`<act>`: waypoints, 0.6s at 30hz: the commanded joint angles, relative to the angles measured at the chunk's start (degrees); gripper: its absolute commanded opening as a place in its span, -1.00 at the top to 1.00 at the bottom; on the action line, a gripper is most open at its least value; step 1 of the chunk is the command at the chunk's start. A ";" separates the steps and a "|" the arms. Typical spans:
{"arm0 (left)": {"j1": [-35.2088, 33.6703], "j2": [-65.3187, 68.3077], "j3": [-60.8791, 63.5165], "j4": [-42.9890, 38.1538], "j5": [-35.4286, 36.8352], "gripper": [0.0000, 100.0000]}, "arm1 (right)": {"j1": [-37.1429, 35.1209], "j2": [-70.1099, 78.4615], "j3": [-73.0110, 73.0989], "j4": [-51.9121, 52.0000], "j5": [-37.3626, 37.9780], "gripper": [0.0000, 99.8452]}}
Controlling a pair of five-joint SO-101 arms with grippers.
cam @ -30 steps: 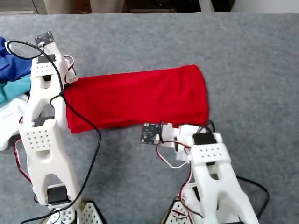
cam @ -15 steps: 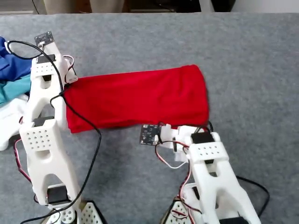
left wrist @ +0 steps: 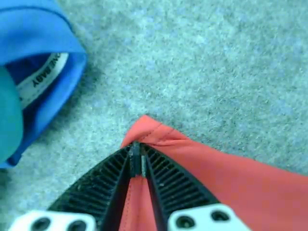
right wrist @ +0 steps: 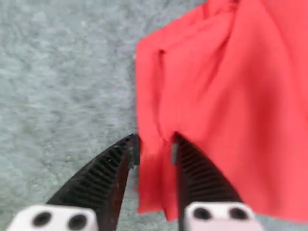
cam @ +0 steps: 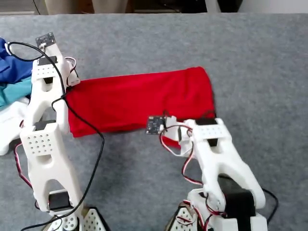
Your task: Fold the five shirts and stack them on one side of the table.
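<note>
Jaws on the left arm (cam: 45, 144) pressed fully together, pinching the red shirt (cam: 144, 98) right at its 10 o'clock corner; a small peak of cloth pokes out past the tips in the left wrist view. Jaws on the right arm (cam: 216, 154) stand partly apart, a narrow gap, straddling a bunched fold along the shirt's near hem at about 5 o'clock; cloth sits between the tips, one tip at the hem's outer edge on grey surface, the other lying on red fabric. Shirt lies flat mid-counter (cam: 260, 72) as a long band, long axis running 9 to 3, the 3 o'clock end rounded and a little wider, slight creases near the hem by the right jaws. Open room: bare grey surface all along 12 o'clock beyond the shirt, a wide stretch at 3 o'clock, and a patch at 6 o'clock between the two arm bases. Crowded side is 9 o'clock: blue shirt (cam: 12, 67) farthest, teal shirt (cam: 12, 91) below it, white shirt (cam: 12, 118) nearest, heaped loosely at the counter's edge. Left arm stands between that heap and the red shirt; blue collar lies near the left jaws, not touching them. Black cable (cam: 98, 144) loops from the left arm across the shirt's 8 o'clock corner. Red and white wires (cam: 175, 147) hang at the right wrist just off the near hem.
</note>
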 commanded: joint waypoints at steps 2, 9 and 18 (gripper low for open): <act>-0.79 -0.57 -2.73 0.18 0.18 0.96 | 1.19 0.31 -0.40 0.53 -0.18 0.95; -0.62 -0.57 -2.73 0.09 0.18 0.96 | 1.36 0.31 -3.38 0.88 -0.35 0.98; -0.53 -0.57 -2.73 0.09 -0.79 0.96 | 1.89 0.75 -17.71 8.44 -1.41 0.98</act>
